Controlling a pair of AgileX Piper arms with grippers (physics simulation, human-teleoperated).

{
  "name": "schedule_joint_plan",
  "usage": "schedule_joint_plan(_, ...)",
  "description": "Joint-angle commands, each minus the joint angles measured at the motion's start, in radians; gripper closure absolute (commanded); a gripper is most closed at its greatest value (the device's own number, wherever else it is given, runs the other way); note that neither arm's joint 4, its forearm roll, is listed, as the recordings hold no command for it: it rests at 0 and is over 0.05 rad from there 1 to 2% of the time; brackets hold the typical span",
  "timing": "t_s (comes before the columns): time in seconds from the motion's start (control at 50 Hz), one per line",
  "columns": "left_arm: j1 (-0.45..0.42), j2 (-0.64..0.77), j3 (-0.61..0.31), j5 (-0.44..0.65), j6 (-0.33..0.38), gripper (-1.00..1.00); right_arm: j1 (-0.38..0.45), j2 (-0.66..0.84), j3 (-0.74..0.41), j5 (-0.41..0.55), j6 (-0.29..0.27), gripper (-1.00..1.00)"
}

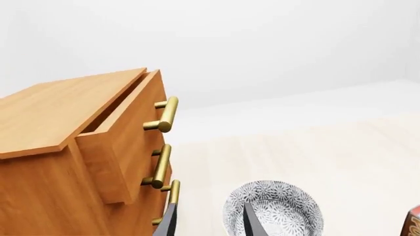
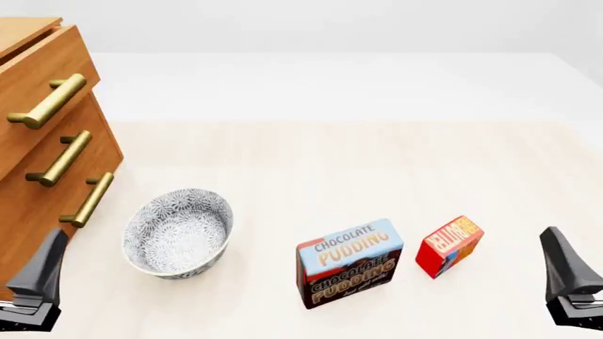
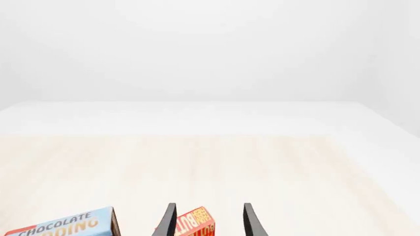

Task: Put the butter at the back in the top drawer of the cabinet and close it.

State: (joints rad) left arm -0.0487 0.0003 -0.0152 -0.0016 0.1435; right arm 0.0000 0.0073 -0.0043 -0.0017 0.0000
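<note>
Front view: small red-orange butter box (image 2: 450, 246) lies free on pale wooden surface (image 2: 377, 162), top light-brown drawer (image 2: 38, 78) ajar, both end effectors (image 1: 208, 221) (image 3: 210, 221) spread apart, empty.

One cabinet (image 2: 28, 106) with three drawers, one patterned bowl (image 2: 177, 232), one pudding box (image 2: 349, 263), one butter (image 2: 450, 246), two hands.

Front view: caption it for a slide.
Top drawer ajar; bowl, pudding box and butter wait on table.

the pale wood counter (image 2: 311, 155) carries the cabinet (image 2: 28, 162) and patterned bowl (image 2: 177, 232) just beyond the left fingers (image 2: 39, 272), the pudding box (image 2: 349, 263) between both, and the butter (image 2: 450, 246) ahead of the right fingers (image 2: 565, 268).
</note>
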Motion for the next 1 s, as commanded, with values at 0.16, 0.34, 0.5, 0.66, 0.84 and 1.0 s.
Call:
schedule_joint_plan(0.16,-0.139,0.133,-0.437,0.321,0.589,-1.00,0.000,0.000,0.000,0.000,0.000,-1.00)
schedule_joint_plan(0.34,-0.152,0.152,-0.415,0.299,0.671,-1.00,0.000,0.000,0.000,0.000,0.000,-1.00)
schedule_joint_plan(0.5,-0.171,0.171,-0.450,0.316,0.728,-1.00,0.000,0.000,0.000,0.000,0.000,-1.00)
schedule_joint_plan(0.66,-0.182,0.191,-0.420,0.282,0.786,-1.00,0.000,0.000,0.000,0.000,0.000,-1.00)
schedule_joint_plan(0.84,-0.178,0.214,-0.398,0.261,0.854,-1.00,0.000,0.000,0.000,0.000,0.000,-1.00)
schedule_joint_plan(1.0,-0.173,0.237,-0.372,0.240,0.903,-1.00,0.000,0.000,0.000,0.000,0.000,-1.00)
